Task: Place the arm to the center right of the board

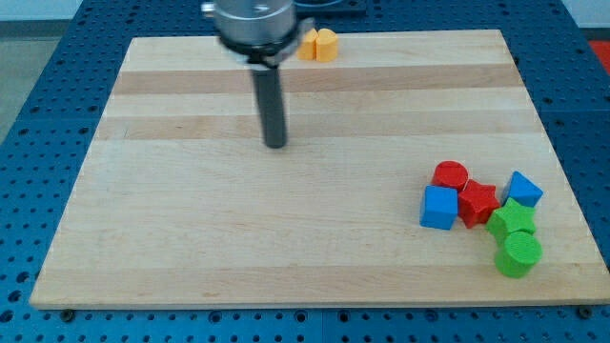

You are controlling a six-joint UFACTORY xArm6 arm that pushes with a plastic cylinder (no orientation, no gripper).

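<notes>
In the camera view, the wooden board lies on a blue perforated table. My tip rests on the board at about 11 o'clock from the board's middle, in open wood with no block touching it. It is a plain rod with nothing to open or close, and it holds nothing.

At 12 o'clock, on the board's top edge, sit two pieces pressed together: an orange block, partly hidden behind the arm's housing, and a yellow block just to its right; their exact shapes are hard to make out.

At 4 o'clock a cluster crowds the lower right: a red cylinder, a blue cube below it, a red star touching the cube's right side, a second blue block farther right, a green star-like block and a green cylinder lowest. They appear bunched because pushes gathered them there, though that is my judgement.

The target, the centre right at 3 o'clock, lies just above that cluster and well apart from my tip, so the move is not yet done. A path along the board's middle band should skirt the red cylinder.

No brand, label or writing is readable anywhere.
</notes>
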